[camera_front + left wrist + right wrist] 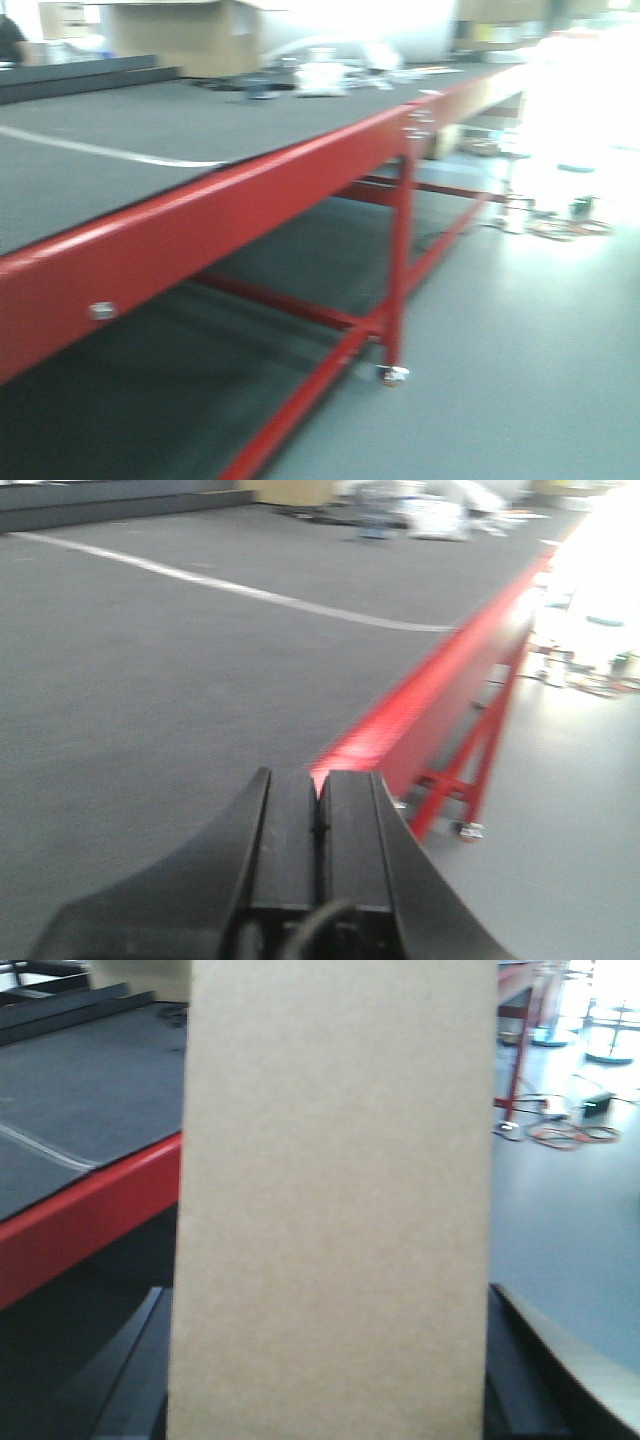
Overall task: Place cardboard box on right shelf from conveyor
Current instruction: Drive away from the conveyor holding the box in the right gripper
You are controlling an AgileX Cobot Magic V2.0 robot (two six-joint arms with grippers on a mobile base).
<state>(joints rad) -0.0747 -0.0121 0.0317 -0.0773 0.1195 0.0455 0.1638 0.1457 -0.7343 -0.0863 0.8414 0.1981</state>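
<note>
Though focus is soft, one cardboard box [335,1210] seemingly clamped in right jaws, left jaws closed, empty.

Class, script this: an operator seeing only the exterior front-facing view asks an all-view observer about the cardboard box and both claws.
Operator: No held box in my view. Where is it?
Observer: The cardboard box fills the right wrist view, held in the right claw.
Operator: And the left arm?
Observer: The left claw is shut and empty, over the dark surface.
</note>
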